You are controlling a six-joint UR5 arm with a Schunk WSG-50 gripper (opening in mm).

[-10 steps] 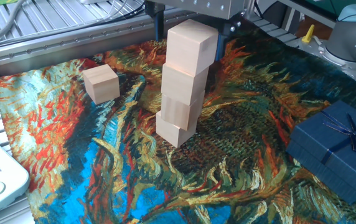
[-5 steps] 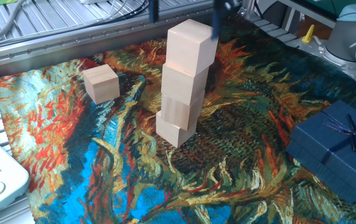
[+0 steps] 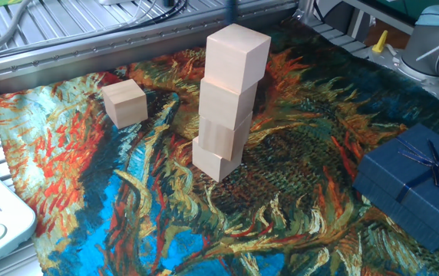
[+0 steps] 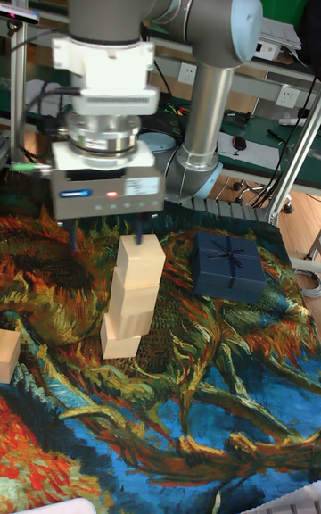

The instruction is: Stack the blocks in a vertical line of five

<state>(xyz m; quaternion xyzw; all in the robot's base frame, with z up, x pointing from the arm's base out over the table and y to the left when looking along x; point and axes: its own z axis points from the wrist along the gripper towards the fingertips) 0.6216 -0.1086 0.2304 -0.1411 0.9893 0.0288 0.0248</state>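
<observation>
The tabletop (image 3: 66, 222) is covered by a painted-pattern cloth in swirling blues, oranges and greens. Above it in the tall fixed view hangs the UR5 arm (image 4: 209, 77), and its hand (image 4: 107, 242) sits just over the stack, fingers spread wide with one over the top block and the other off to its left and touching nothing, so the hand is open and empty. In the fixed view only a blurred dark sliver of it shows at the top edge.

At the right edge of the tabletop lies a dark blue ribboned gift box (image 3: 415, 184), well apart from the work.

Near the middle stands the stack of four wooden blocks (image 3: 226, 103). It is not true: each block is twisted a little against the one below, and the top block (image 3: 236, 54) overhangs slightly toward the right, though the stack stands on its own.

The fifth block (image 3: 124, 102) lies alone toward the far left corner, apart from the stack.

As I judge it, four of five are placed. What remains is to fetch the loose block and set it on top, gently, given the uneven stack.
</observation>
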